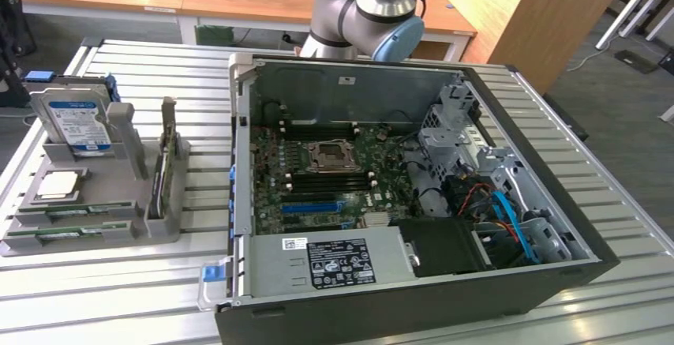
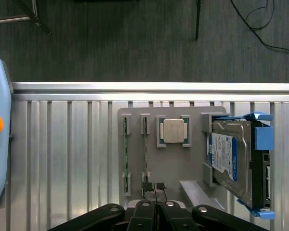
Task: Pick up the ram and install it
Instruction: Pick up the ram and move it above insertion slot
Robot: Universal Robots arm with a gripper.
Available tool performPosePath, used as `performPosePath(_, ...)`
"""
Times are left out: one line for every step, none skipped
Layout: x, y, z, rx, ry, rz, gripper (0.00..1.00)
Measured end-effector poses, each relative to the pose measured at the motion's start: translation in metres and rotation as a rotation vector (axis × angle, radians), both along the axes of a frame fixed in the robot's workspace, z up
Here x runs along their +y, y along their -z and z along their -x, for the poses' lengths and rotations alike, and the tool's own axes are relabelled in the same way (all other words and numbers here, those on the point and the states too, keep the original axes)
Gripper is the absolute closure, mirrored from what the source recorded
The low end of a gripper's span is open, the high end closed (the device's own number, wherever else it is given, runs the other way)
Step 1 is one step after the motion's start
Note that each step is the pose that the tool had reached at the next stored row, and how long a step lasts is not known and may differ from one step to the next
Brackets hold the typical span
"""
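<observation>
No wording legible anywhere. Print too small to make out on the blue-and-white label [image 2: 223, 155] of the hard drive [image 1: 76, 122], likewise on the white sticker [image 1: 293, 243] and black label [image 1: 339, 264] atop the power supply [image 1: 316, 278].

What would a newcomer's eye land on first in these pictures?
The open computer case takes up the middle of the table in the exterior view, its green motherboard bare. On the exterior view's left, a grey holder carries a blue-labelled hard drive, a silver processor and the ram. The shut tool hovers over the holder beside the ram.
</observation>
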State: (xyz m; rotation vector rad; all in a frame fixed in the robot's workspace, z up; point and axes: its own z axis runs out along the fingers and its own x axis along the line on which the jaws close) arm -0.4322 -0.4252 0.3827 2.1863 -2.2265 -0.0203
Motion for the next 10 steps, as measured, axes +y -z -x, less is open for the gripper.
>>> performPosePath(0.0000,0.0000,0.0000,0.0000,0.000,0.0000,0.84)
performPosePath(0.0000,0.0000,0.0000,0.0000,0.000,0.0000,0.77)
performPosePath(0.0000,0.0000,0.0000,0.0000,0.000,0.0000,0.77)
performPosePath(0.0000,0.0000,0.0000,0.0000,0.000,0.0000,0.77)
performPosePath(0.0000,0.0000,0.0000,0.0000,0.000,0.0000,0.70)
performPosePath(0.0000,0.0000,0.0000,0.0000,0.000,0.0000,0.70)
performPosePath(0.0000,0.0000,0.0000,0.0000,0.000,0.0000,0.70)
performPosePath(0.0000,0.0000,0.0000,0.0000,0.000,0.0000,0.70)
performPosePath(0.0000,0.0000,0.0000,0.0000,0.000,0.0000,0.70)
performPosePath(0.0000,0.0001,0.0000,0.0000,0.000,0.0000,0.70)
